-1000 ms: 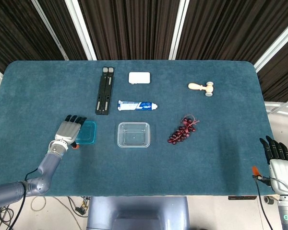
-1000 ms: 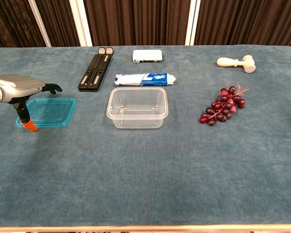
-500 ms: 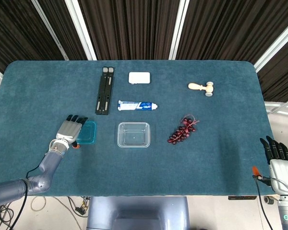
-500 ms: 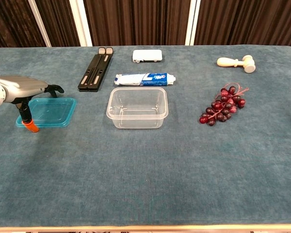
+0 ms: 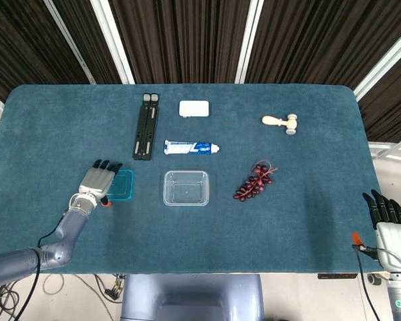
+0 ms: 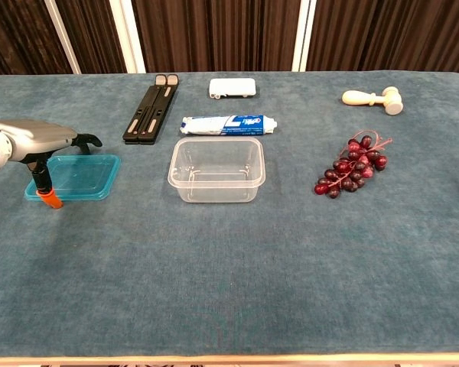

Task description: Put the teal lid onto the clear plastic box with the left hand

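From the head view, my left hand hangs over the left edge of the teal lid, fingers stretched forward side by side, holding nothing. The lid lies flat on the table, left of the clear plastic box and apart from it. My right hand sits off the table's right corner, fingers straight and slightly apart.

From the chest view, my left hand hovers above the lid's far left side; whether my fingertips touch it, I cannot tell. The box stands open beside it.
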`<state>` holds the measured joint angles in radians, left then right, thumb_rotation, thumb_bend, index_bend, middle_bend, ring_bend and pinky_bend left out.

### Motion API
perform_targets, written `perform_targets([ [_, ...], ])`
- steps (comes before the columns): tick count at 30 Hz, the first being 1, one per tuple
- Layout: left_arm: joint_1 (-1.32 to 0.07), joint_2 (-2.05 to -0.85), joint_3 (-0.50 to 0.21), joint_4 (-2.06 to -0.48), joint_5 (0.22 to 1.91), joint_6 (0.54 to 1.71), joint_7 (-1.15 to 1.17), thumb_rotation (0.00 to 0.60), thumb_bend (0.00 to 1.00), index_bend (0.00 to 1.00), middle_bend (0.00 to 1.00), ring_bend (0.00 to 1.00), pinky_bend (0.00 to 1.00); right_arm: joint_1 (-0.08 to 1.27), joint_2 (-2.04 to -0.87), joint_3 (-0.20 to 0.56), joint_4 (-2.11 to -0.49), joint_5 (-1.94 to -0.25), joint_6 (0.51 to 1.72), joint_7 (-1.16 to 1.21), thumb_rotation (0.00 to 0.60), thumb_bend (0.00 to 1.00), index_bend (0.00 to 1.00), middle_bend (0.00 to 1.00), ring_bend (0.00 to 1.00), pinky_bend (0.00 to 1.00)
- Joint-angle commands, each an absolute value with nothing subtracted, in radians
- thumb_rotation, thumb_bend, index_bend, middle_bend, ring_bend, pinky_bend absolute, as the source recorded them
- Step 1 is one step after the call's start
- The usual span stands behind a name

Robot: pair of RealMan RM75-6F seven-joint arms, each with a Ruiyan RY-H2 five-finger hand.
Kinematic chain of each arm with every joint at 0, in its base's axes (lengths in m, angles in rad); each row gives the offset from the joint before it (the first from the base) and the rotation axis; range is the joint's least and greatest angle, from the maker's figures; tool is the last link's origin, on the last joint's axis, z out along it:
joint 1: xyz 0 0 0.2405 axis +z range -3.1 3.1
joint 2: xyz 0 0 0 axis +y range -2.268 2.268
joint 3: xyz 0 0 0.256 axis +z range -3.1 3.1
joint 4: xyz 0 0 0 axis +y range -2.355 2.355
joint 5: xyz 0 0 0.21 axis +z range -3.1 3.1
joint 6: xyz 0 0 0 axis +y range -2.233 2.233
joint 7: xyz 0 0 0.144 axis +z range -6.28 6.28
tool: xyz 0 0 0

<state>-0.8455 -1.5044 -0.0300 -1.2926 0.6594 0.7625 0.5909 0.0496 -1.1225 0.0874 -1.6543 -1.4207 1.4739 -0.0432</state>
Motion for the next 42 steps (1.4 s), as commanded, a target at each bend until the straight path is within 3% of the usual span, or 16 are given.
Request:
perform_targets([
  [1, -0.846, -1.504, -0.03, -1.296, 0.665, 0.766, 0.586, 0.6, 0.05, 0.0, 0.23, 0.0, 0.0, 0.049, -1.123, 0.088, -1.655, -1.42, 1.474, -0.044, 0.6, 0.36, 0.05, 0.0, 0.0, 0.0],
  [12, -0.834, -1.49, -0.04, -1.313, 0.7, 0.783, 0.544, 0.6, 0.16, 0.06, 0.42, 0.03, 0.0, 0.049, -1.122, 0.088, -1.656, -1.417, 1.473, -0.044, 0.6, 0.36, 0.05, 0.0, 0.0, 0.0],
  [32, -0.811, -1.371, -0.099, -1.45, 0.733, 0.818, 0.432, 0.6, 0.17, 0.08, 0.41, 0.03, 0.0, 0.048, -1.123, 0.09, -1.658, -1.414, 1.474, -0.046, 0.6, 0.36, 0.05, 0.0, 0.0, 0.0],
  [42, -0.895, -1.279, -0.163, -1.668, 0.689, 0.882, 0.542, 0.6, 0.17, 0.08, 0.4, 0.03, 0.0, 0.048, -1.122, 0.091, -1.659, -1.413, 1.473, -0.042, 0.6, 0.36, 0.05, 0.0, 0.0, 0.0],
])
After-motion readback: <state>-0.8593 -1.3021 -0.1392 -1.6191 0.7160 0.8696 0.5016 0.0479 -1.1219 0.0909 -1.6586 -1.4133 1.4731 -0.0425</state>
